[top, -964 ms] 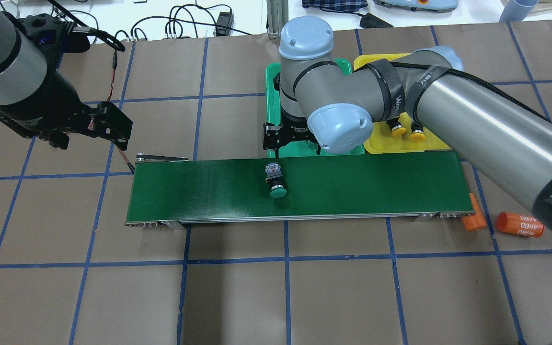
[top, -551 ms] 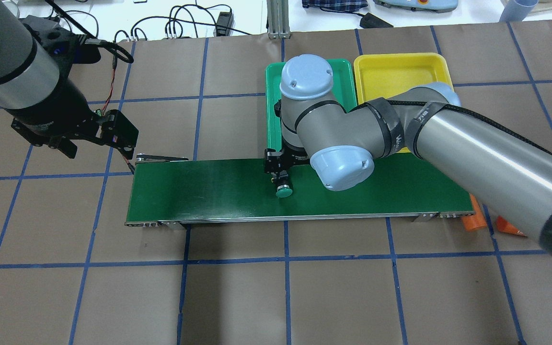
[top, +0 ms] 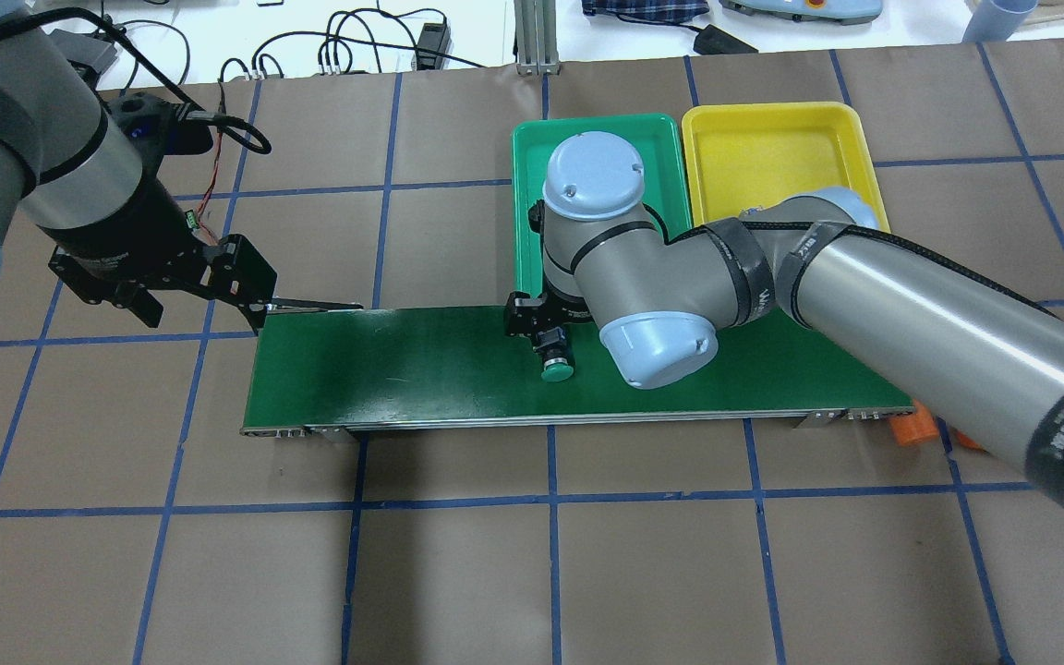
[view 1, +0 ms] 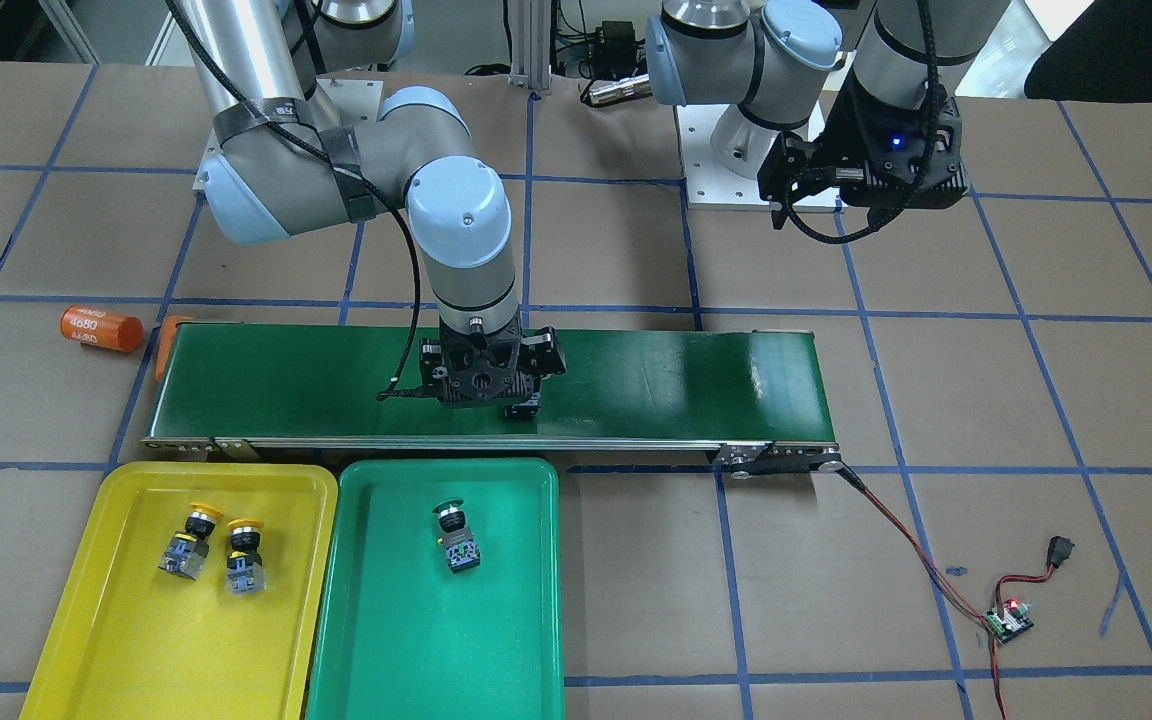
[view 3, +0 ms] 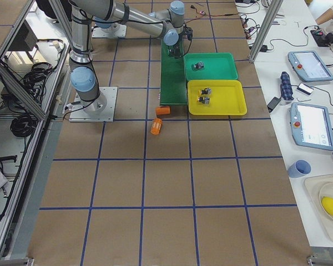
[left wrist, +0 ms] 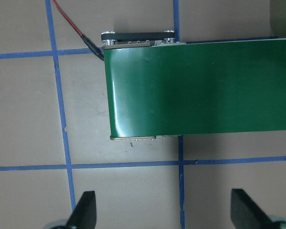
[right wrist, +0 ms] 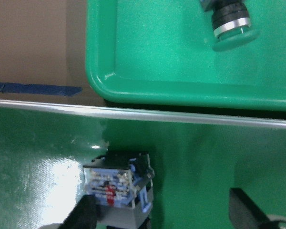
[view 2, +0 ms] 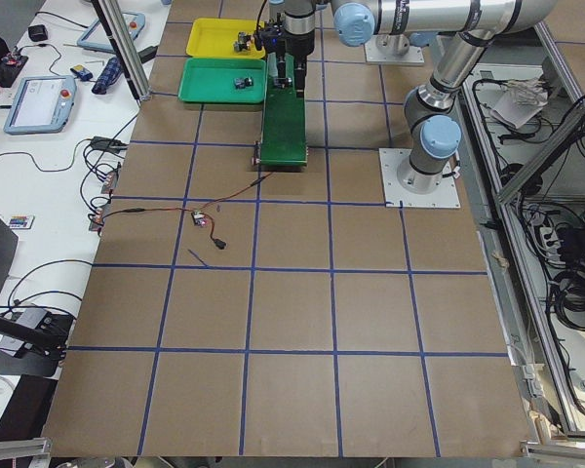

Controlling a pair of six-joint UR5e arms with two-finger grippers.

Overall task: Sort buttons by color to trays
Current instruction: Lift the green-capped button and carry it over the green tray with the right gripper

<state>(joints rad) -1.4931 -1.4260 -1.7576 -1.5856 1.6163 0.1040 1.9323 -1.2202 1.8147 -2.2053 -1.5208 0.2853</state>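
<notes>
Overhead, the right arm (top: 864,277) hides what the front view shows: two yellow buttons (view 1: 191,540) (view 1: 243,555) in the glossy yellow tray (view 1: 116,650), lower left, and one green button (view 1: 456,535) in the green tray (view 1: 526,620). A second green button (top: 556,371), mushroom-capped on a grey block, lies on the belt (top: 403,369) between the spread jaws of the right gripper (right wrist: 162,200). The left gripper (left wrist: 163,202) hangs released near the belt's end.

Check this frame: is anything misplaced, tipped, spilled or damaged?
Nothing stands out. The yellow buttons lie in the yellow tray, one green button in the green tray, and the last green button sits on the conveyor belt under the open right gripper. Two orange cylinders lie loose on the table by the belt's end.
</notes>
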